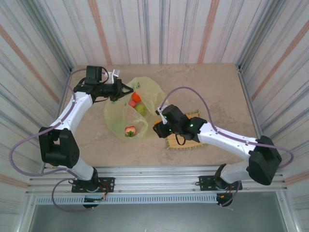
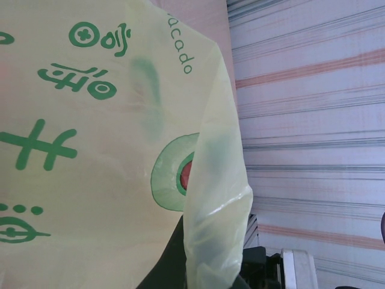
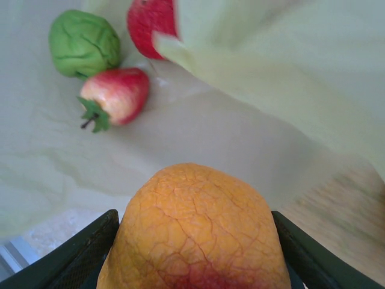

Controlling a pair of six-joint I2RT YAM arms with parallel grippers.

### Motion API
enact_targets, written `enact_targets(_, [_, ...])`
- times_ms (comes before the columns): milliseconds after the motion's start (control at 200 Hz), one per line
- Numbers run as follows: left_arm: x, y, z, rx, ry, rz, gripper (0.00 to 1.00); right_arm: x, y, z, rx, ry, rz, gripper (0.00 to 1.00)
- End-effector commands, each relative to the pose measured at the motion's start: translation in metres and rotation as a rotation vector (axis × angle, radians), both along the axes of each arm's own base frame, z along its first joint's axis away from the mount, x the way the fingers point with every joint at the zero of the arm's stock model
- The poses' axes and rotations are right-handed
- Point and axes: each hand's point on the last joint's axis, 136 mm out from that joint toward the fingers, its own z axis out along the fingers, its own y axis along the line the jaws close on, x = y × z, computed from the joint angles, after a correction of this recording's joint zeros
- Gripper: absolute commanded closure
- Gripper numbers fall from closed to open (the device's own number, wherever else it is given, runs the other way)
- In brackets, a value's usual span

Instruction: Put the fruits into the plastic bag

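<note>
**At the bag's mouth: an orange held ready beside a lifted rim**

Left end effector (image 1: 124, 90) is pinched shut on the far rim of the plastic bag (image 1: 118, 121). It lifts the film, I judge, so the mouth gapes toward the right arm. Right end effector (image 1: 158, 126) grips an orange (image 3: 195, 232) between its fingers, just beside that opening and near the straw mat (image 1: 186, 144). Inside the bag, which rests on the counter (image 1: 217, 92), lie a strawberry (image 3: 117, 95), a green fruit (image 3: 84, 42) and a red fruit (image 3: 153, 18). The orange likely goes in next.
</note>
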Motion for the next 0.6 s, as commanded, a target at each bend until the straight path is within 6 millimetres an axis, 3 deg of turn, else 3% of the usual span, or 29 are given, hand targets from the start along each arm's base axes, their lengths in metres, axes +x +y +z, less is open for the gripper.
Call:
enact_targets(0, [-0.004,0.004,0.009,-0.010,-0.018,0.006,1.00,0.016,0.030,0.004,0.012,-0.070,0.070,0.37])
enact_targets(276, [-0.004,0.004,0.009,-0.011,-0.018,0.004,1.00,0.043,0.077,-0.025,0.016,-0.086,0.113,0.38])
enact_targets(596, [-0.003,0.004,0.007,-0.013,-0.011,0.005,1.00,0.088,0.084,-0.034,0.015,-0.169,-0.062,0.38])
